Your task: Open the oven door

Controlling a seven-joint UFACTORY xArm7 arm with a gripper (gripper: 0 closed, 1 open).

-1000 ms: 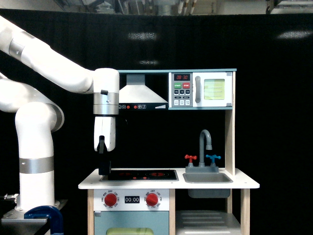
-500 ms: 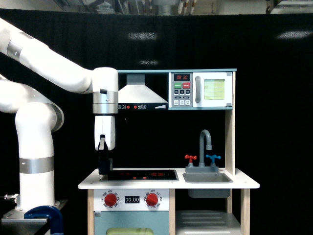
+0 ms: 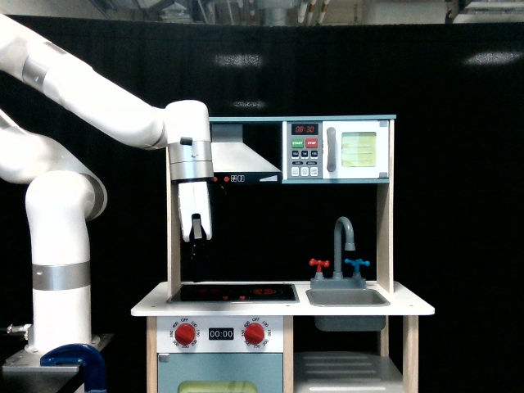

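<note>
Since a second ago my arm has swung toward the right of the frame and lifted, so my tool (image 3: pixel 196 246) now hangs in the centre-left of the frame, above the black hob (image 3: pixel 233 291), where before it sat lower and further left, close over the hob's left corner. I read that as the start of the approach: I am clear of the worktop (image 3: pixel 282 307) and heading up and across, but I am well apart from my target and have touched nothing. Whether my tool is parted or pressed together I cannot tell, because its dark tips blur into the black backdrop; it carries nothing that I can see. The oven door (image 3: pixel 359 150) sits in the upper right of the frame, on the top shelf of the toy kitchen, just right of the control panel (image 3: pixel 304 149) with its red display and green and red buttons. It is a small white square with a pale yellow-green window, and its grey vertical bar handle (image 3: pixel 331 149) stands along the door's left edge, beside the panel. The door looks flush with its housing, so I judge it fully closed and unmoved across all 3 pictures. The handle is on the side nearest me, so I would expect to hook it there, with the range hood (image 3: pixel 237 155) between us to get past.
</note>
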